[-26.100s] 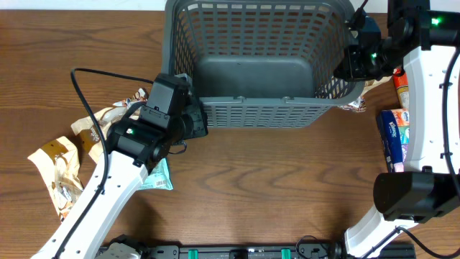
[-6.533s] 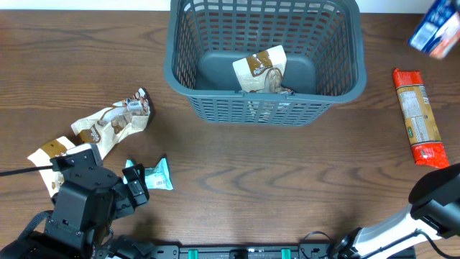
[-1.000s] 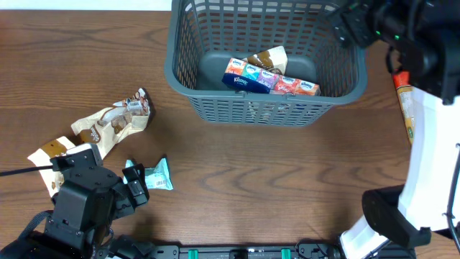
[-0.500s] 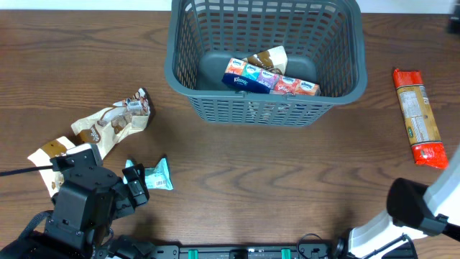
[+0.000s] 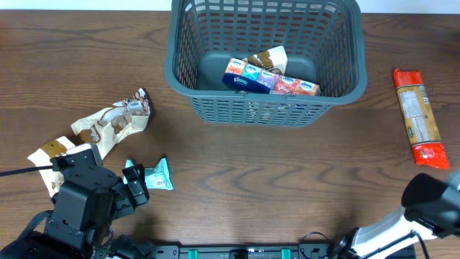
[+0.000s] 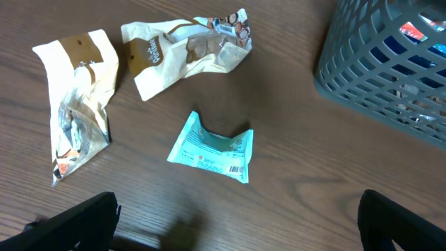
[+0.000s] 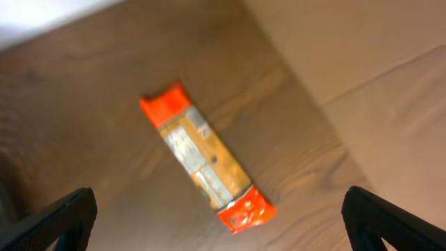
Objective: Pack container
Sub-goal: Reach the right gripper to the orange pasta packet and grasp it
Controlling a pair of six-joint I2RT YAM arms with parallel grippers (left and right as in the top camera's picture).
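Container [image 5: 266, 112]: matt grey-blue plastic, slotted walls. Table [image 5: 287, 180]: dark brown wood grain, low sheen. Orange packet [image 5: 416, 115] and teal wrapper [image 6: 211, 146]: thin plastic film, the wrapper crinkled.

tissue pack [image 5: 269, 78] in container [image 5: 185, 86] | pouches [image 5: 111, 122] left | packet [image 5: 418, 119] right

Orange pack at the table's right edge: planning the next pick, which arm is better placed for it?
Likely right. Its wrist view frames the orange pack between open fingers; the left arm sits across the table beside the teal packet.
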